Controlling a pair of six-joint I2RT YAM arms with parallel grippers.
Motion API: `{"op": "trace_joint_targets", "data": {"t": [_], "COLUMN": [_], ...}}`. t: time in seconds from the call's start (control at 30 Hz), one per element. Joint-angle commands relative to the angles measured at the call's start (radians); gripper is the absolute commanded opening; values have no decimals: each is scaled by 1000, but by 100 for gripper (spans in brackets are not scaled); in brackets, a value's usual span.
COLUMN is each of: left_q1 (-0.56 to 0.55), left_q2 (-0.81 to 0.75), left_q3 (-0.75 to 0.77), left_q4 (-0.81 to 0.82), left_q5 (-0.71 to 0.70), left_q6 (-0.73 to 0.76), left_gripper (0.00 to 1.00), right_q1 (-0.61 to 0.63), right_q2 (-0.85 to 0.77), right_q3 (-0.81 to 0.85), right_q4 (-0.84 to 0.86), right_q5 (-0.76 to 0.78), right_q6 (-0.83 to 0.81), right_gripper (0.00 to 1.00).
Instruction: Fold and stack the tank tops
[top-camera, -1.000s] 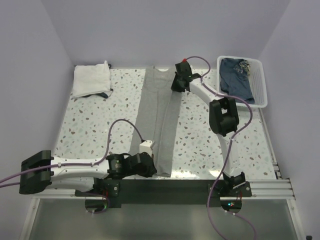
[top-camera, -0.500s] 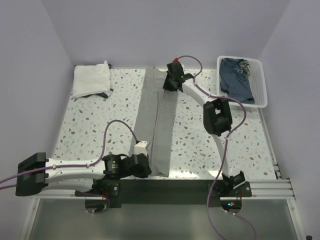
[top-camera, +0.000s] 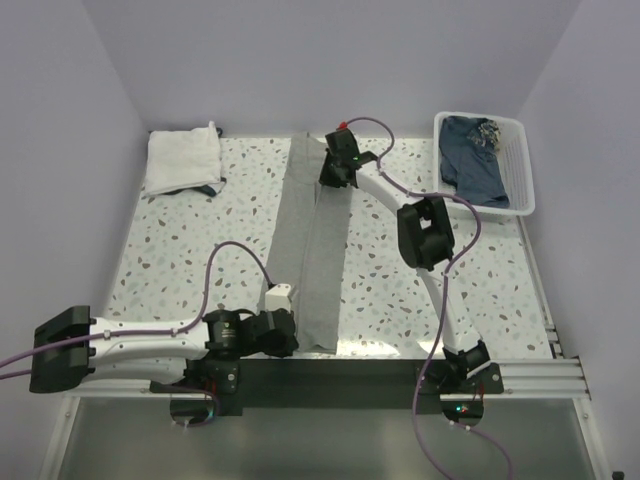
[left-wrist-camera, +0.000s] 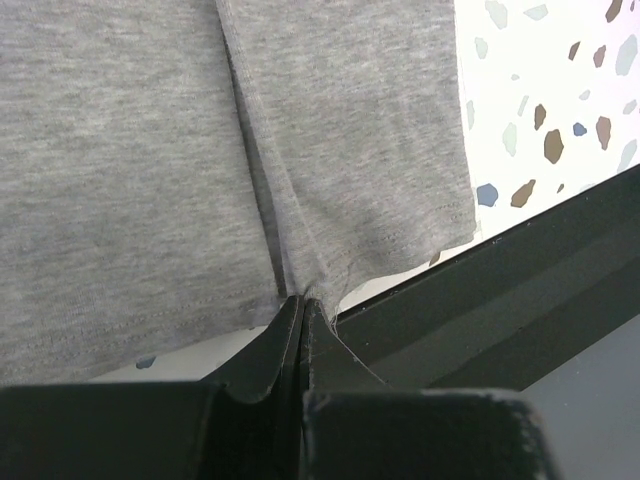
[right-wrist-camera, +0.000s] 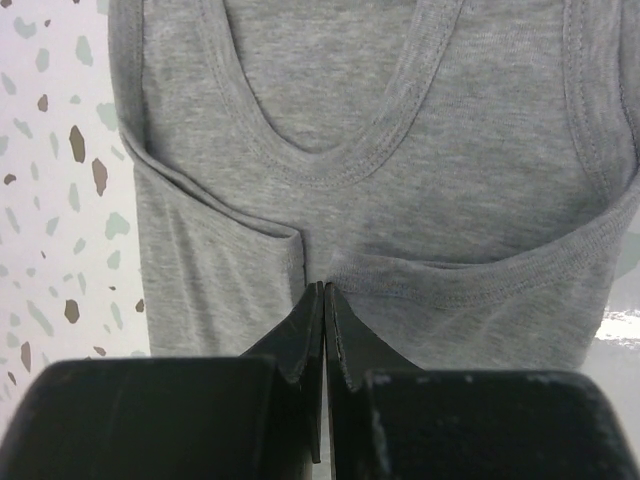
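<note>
The grey tank top (top-camera: 305, 250) lies as a long narrow strip down the middle of the table, neck at the far end, its right side lifted over the rest. My left gripper (top-camera: 289, 334) is shut on the near hem corner (left-wrist-camera: 330, 275); its tips (left-wrist-camera: 302, 300) pinch a fold of cloth just above the black rail. At the far end my right gripper (top-camera: 334, 176) is shut on the armhole edge (right-wrist-camera: 430, 280) below the neckline, tips (right-wrist-camera: 322, 288) together. The white tank top (top-camera: 183, 160) sits folded at the back left corner.
A white slatted basket (top-camera: 527, 170) stands at the back right with dark blue cloth (top-camera: 470, 160) in it. The black rail (top-camera: 330, 375) runs along the table's near edge. Purple walls close in on the left, back and right.
Both grippers have moved left, carrying the grey top's right side over the middle. The strip looks narrower than a second ago.
</note>
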Motion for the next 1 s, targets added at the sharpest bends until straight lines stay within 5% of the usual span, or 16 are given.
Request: {"op": "trace_joint_targets", "data": {"t": [0.0,0.2,0.37,0.63,0.8,0.97], "left_q1": [3,6,6,6,6,70], "left_q2": [-28,-34,-30,-79,-108,-97], "left_q3": [-10,-4,8,54,166,275], "left_q4": [-28,-45,-40,-65,-143,-162], "left_q5": [-35,-45,-42,-54,-114,-179], "left_q6": [-32,-44,-32,-4,30,133], "left_gripper": [0,0,15,52,53,51], "right_q1": [4,4,4,4,4,4], "right_q2": [1,8,-3,-46,-101,-276], "right_q3": [51,51,30,22,24,-148], "right_q4": [27,39,59,84,38,21], "right_q5": [2,-6,-21,-52,-47,14], "right_q6": [6,3,5,-12,-34,-51], "right_gripper": [0,0,2,38,45,44]}}
